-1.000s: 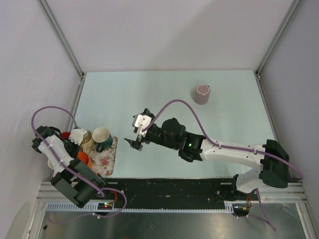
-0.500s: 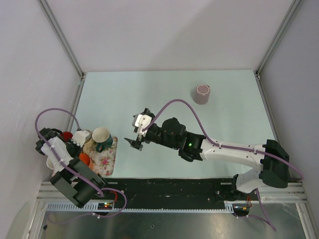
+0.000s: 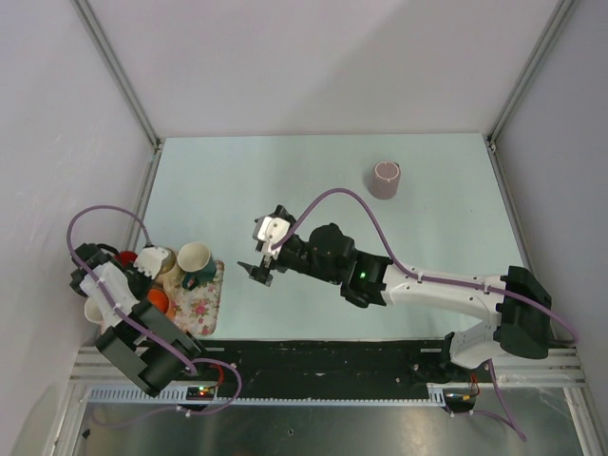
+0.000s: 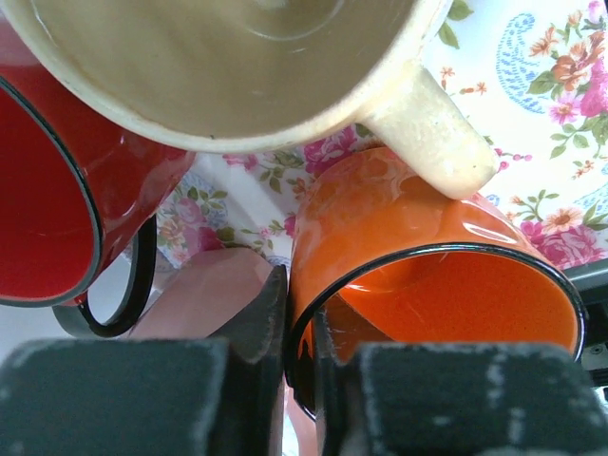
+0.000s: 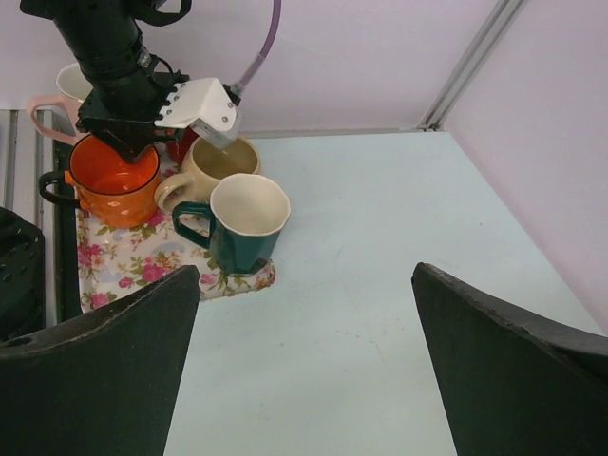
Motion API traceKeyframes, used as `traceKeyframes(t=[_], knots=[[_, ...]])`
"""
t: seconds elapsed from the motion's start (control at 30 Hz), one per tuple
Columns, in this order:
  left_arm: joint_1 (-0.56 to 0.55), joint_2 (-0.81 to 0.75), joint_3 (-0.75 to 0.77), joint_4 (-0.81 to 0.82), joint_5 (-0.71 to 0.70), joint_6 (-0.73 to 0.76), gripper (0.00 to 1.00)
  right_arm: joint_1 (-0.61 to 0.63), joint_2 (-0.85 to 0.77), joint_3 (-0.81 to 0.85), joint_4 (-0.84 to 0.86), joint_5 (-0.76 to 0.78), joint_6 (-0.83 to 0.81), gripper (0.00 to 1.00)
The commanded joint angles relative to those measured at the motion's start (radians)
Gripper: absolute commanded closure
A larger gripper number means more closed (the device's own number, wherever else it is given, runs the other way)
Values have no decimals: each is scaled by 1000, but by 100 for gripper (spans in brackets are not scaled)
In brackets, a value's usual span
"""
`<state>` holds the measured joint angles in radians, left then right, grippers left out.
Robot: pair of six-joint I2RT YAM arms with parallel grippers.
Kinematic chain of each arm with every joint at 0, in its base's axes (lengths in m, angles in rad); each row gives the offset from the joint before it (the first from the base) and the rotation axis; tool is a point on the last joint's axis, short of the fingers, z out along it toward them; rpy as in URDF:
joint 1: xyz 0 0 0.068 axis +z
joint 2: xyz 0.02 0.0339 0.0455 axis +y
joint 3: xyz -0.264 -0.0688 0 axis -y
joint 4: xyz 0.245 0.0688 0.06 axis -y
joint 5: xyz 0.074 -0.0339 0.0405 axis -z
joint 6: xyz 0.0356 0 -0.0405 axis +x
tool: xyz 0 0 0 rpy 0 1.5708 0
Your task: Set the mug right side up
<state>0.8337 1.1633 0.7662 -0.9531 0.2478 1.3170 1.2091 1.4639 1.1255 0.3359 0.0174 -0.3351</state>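
Observation:
A mauve mug (image 3: 385, 180) stands alone on the far right of the table with a pale round end facing up; it shows only in the top view. My left gripper (image 3: 142, 293) is shut on the rim of an orange mug (image 4: 418, 256) at the near left. One finger (image 4: 328, 361) is inside the rim and the other is outside. The grip also shows in the right wrist view (image 5: 122, 133). My right gripper (image 3: 258, 271) is open and empty over the table's middle, far from the mauve mug.
A floral tray (image 3: 204, 296) at the near left holds the orange mug (image 5: 114, 180), a cream mug (image 5: 214, 163), a teal mug (image 5: 242, 223) and a red mug (image 4: 57, 209). A pink mug (image 5: 52, 95) stands beside them by the left wall.
My left wrist has shifted slightly toward the near right with its grip on the orange mug. The right arm has barely moved.

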Motion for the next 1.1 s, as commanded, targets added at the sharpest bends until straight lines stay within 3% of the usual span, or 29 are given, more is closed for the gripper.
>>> traceKeyframes(t=[0.0, 0.27, 0.63, 0.8, 0.9, 1.07], knots=[[-2, 1, 8, 45, 6, 2, 78, -3, -12, 12, 54, -6, -7, 1], [-1, -59, 29, 37, 11, -16, 53, -4, -15, 11, 48, -21, -11, 0], [-8, -87, 106, -44, 83, -44, 47, -15, -20, 21, 18, -27, 30, 1], [-8, -87, 209, -76, 120, -114, 43, -73, 0, 127, -175, 176, 121, 1], [-11, -83, 265, -94, 141, -192, 37, -145, 27, 217, -386, 342, 208, 1], [-47, -84, 332, -147, 134, -293, 28, -395, 53, 309, -662, 392, 403, 1]])
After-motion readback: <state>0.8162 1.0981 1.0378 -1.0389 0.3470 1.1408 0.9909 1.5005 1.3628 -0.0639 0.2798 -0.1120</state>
